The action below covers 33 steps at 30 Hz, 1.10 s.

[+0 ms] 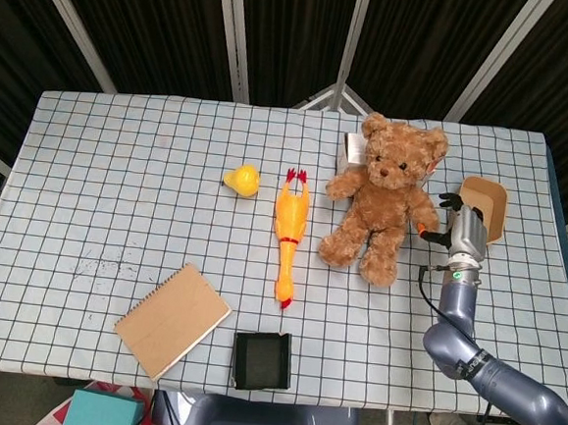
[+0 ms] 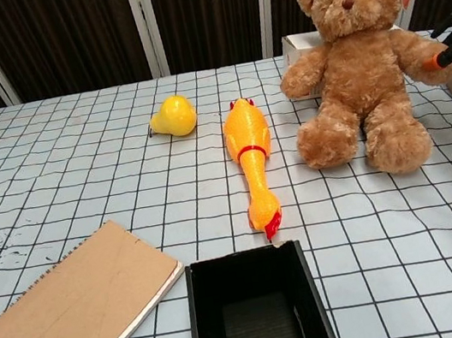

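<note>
At the right of the frame, the right hand, fingers spread and holding nothing, touches the brown teddy bear's arm, beside a cardboard tray.

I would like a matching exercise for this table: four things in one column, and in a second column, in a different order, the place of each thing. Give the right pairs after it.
Things:
1. teddy bear
2. rubber chicken
3. black box
4. notebook

Places:
A. at the near edge of the table, open side up
B. sitting beside the right hand
C. lying flat at the near left
D. lying lengthwise in the middle, just right of the yellow pear toy

Pairs: 1-B, 2-D, 3-A, 4-C
</note>
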{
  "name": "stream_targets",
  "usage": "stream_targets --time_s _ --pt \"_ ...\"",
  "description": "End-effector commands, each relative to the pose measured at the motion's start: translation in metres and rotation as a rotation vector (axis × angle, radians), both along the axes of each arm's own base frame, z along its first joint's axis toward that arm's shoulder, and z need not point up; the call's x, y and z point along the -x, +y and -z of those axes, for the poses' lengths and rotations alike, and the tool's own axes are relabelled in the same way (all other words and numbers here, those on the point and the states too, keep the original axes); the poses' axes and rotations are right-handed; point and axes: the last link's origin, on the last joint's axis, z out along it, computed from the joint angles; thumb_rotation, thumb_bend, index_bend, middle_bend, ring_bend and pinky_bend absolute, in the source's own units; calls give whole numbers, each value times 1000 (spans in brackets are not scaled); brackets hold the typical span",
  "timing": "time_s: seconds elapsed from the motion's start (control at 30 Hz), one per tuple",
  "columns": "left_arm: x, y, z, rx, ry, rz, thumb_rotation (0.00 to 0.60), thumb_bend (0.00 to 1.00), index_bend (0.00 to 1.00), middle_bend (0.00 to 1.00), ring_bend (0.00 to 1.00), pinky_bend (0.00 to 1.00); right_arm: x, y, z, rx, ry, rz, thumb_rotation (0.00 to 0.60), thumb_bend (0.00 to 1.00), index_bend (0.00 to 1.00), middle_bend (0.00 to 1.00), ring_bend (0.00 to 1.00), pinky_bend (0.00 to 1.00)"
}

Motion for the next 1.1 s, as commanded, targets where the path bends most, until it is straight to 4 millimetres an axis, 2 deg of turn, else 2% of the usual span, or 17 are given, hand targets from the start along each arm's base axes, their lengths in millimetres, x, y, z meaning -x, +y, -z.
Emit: stream_targets --time_s 0.03,0.23,0.43,0.5,0.57,0.7,1.1 --pt "0 0 0 2 1 1 600 269 214 0 0 135 3 -1 1 1 6 13 600 286 287 382 224 0" --pt "-1 0 1 4 4 0 600 269 214 0 0 135 11 1 5 -13 1 27 600 285 306 419 247 0" --pt "-1 1 2 5 8 -1 600 269 214 0 0 135 5 -2 3 6 -9 1 600 290 398 487 299 0" --pt "-1 1 3 5 8 -2 600 268 214 0 0 135 0 -4 0 15 -6 -14 600 357 482 520 328 0" --pt "-1 1 3 5 9 -2 600 269 215 0 0 135 -4 -6 -3 23 7 -27 600 475 546 548 352 0" --pt "-1 1 2 3 7 0 600 269 215 0 0 135 -8 -6 -3 15 23 -34 600 544 550 555 359 0" --pt "-1 -1 1 0 1 3 600 269 215 0 0 135 -3 2 13 -16 13 -39 600 545 550 555 359 0"
